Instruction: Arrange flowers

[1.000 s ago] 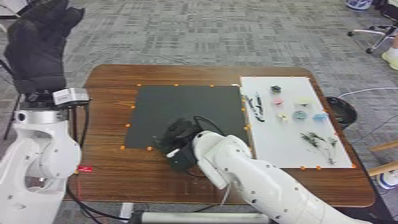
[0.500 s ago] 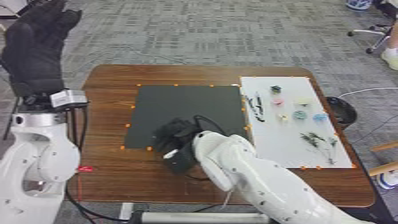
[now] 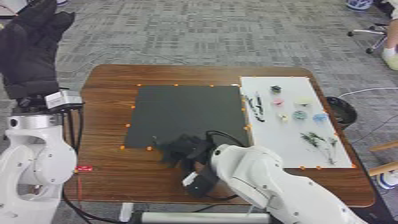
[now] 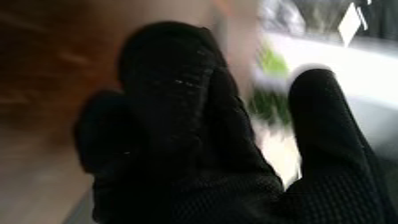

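Basically brn tbl (image 3: 115, 180), blk mat (image 3: 182, 110), flwrs (image 3: 320, 117) on wht sheet (image 3: 277, 142); gry carpet (image 3: 178, 30) around.

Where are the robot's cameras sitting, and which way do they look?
Head view: on the head, looking forward and down at the table; left robot hand, right robot hand and white arms show.
Right wrist view: on that wrist, looking past the gloved right robot hand across the table.
Both share that hand and table.

Brown wooden desk (image 3: 107, 100) on mottled grey carpet (image 3: 178, 35)
Black round bin (image 3: 353, 113) just beside its right edge; dark wheeled chair (image 3: 382, 33) farther off.
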Controlling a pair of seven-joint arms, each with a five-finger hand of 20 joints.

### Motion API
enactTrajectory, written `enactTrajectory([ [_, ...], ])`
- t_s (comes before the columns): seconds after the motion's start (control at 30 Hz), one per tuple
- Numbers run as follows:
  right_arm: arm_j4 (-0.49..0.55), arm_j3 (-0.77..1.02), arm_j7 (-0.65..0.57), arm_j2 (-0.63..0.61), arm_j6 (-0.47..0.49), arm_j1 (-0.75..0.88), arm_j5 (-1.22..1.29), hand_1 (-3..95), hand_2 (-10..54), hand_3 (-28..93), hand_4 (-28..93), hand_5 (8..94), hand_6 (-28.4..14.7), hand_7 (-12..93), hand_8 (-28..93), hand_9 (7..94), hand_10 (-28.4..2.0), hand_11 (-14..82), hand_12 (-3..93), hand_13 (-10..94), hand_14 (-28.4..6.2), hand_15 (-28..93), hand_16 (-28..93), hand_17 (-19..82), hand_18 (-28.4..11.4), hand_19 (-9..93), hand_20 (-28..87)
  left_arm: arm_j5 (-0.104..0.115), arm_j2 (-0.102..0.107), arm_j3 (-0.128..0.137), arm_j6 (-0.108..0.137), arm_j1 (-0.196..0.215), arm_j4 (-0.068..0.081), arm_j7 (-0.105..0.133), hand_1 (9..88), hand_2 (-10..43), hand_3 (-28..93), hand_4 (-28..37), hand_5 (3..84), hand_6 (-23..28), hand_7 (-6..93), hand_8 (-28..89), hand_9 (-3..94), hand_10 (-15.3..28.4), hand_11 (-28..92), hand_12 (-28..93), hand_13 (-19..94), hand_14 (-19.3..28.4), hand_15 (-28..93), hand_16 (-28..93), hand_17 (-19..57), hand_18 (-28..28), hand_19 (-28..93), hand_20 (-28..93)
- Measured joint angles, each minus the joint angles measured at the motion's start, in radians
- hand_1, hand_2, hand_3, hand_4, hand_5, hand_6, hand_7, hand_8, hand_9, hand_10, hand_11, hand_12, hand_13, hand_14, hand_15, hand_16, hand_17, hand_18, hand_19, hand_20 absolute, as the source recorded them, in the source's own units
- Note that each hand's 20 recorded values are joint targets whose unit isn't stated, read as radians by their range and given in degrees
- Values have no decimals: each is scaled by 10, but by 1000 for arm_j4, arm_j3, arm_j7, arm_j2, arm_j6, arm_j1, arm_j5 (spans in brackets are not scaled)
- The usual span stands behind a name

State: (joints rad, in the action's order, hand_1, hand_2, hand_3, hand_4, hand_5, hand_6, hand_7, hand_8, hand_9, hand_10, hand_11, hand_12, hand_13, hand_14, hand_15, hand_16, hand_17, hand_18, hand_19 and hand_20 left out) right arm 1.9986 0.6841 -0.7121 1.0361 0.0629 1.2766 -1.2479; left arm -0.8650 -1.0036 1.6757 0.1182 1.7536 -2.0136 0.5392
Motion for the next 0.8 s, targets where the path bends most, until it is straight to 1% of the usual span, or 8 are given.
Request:
enactTrajectory([
  [0.07, -17, -9, 2, 1, 40, 0, -27, 259, 157, 413, -87, 657, -70, 69, -65, 651, -175, 77, 85, 937, -68, 474, 295, 616, -159, 932, 420, 0, 0, -3, -1, -3, 0, 0, 185, -39, 719, -283, 522, 19, 153, -70, 511, 142, 227, 152, 394, 163, 191, 20, 95, 111, 65, 207],
  [0.33, -64, -11, 21, 30, 47, -25, -42, 250, 157, 422, -85, 631, -74, 59, -60, 623, -173, 74, 81, 937, -67, 477, 294, 610, -167, 932, 439, 1, -1, -12, -4, -13, 2, 0, 186, -39, 718, -283, 522, 19, 152, -70, 510, 143, 227, 151, 393, 163, 192, 20, 94, 112, 66, 206],
  [0.8, -163, -35, 50, 98, 75, -100, -72, 267, 158, 408, -77, 623, -70, 62, -56, 617, -164, 75, 81, 937, -68, 471, 305, 601, -170, 932, 452, 5, -2, -18, -8, -19, 1, 1, 185, -42, 720, -283, 520, 20, 150, -69, 509, 142, 226, 151, 392, 164, 193, 20, 93, 112, 66, 205],
])
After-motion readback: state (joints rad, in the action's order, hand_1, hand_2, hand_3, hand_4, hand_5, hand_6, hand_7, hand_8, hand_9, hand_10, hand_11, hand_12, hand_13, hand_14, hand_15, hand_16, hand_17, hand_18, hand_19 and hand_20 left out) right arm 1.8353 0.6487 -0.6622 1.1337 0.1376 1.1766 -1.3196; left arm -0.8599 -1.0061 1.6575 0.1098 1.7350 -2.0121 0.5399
